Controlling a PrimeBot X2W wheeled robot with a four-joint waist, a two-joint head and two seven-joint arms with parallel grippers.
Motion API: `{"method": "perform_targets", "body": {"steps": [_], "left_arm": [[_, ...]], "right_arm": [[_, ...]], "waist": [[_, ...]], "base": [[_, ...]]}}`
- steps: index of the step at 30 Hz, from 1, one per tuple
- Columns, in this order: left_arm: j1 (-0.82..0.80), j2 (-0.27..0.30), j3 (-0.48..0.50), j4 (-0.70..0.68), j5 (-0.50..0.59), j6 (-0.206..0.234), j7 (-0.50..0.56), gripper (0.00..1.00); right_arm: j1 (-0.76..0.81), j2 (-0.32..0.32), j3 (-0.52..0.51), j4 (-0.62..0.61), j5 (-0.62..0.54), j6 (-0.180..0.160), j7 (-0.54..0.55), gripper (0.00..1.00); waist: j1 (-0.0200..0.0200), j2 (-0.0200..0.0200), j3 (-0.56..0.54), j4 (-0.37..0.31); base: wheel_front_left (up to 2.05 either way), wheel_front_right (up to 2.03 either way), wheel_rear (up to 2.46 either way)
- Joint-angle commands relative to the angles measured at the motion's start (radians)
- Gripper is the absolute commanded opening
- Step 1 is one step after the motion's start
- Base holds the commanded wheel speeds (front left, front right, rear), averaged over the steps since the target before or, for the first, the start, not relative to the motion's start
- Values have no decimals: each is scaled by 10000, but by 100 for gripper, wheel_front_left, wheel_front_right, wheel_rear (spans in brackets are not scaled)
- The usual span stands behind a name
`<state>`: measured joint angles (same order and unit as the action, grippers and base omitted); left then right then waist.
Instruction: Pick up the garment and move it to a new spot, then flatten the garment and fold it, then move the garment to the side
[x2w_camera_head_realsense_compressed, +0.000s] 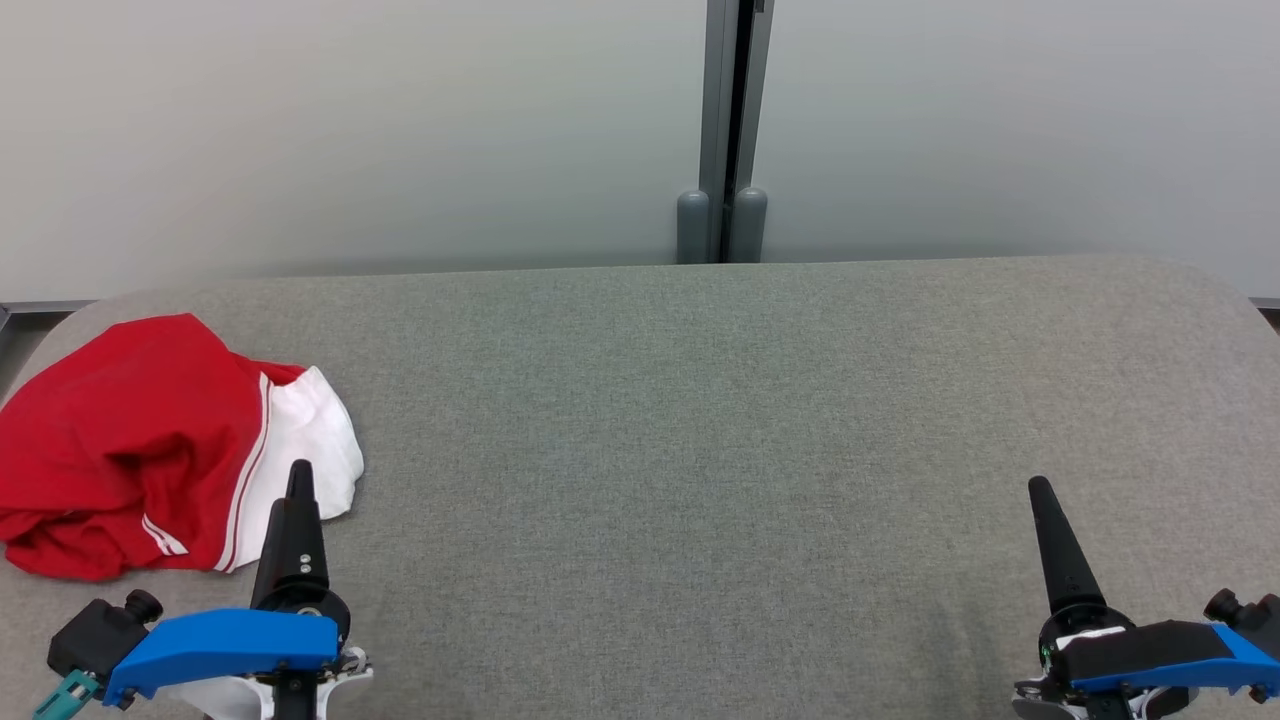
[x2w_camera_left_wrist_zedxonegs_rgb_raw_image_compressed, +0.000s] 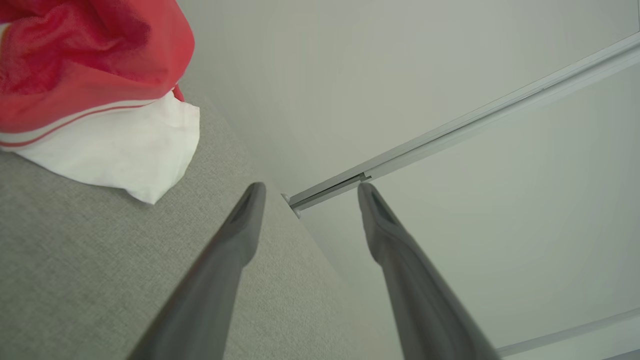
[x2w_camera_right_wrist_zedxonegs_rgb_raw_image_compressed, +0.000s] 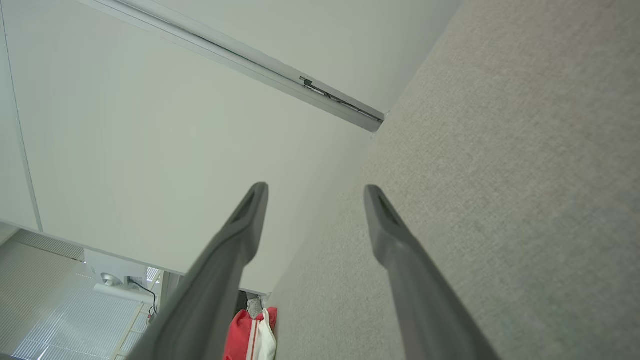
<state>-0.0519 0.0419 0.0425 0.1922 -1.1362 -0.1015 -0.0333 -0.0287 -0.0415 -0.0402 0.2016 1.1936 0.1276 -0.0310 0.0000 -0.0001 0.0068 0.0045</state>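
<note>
Currently my left hand (x2w_camera_left_wrist_zedxonegs_rgb_raw_image_compressed: 311, 192) and right hand (x2w_camera_right_wrist_zedxonegs_rgb_raw_image_compressed: 316, 192) gape wide, holding nothing; the crumpled red-and-white garment (x2w_camera_head_realsense_compressed: 150, 440) lies at nine o'clock on the worktop (x2w_camera_head_realsense_compressed: 700, 450), just beside my left.

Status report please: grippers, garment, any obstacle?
Left gripper and right gripper: jaws open, empty. Garment crumpled at left end of table, untouched. No obstacle near it.

Garment (x2w_camera_head_realsense_compressed: 150, 440) on the table (x2w_camera_head_realsense_compressed: 700, 420) at its left end, left gripper (x2w_camera_head_realsense_compressed: 299, 475) just beside it, right gripper (x2w_camera_head_realsense_compressed: 1040, 490) well apart at the near right, post (x2w_camera_head_realsense_compressed: 722, 130) behind the table's middle.
</note>
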Motion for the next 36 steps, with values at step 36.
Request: {"method": "perform_targets", "body": {"steps": [36], "left_arm": [[-24, 92, -725, -4, 5472, 403, -1161, 100]], "right_arm": [[279, -95, 482, -98, -4289, 35, -1187, 100]], "waist": [[0, 1, -46, 82]], "base": [[0, 0, 0]]}}
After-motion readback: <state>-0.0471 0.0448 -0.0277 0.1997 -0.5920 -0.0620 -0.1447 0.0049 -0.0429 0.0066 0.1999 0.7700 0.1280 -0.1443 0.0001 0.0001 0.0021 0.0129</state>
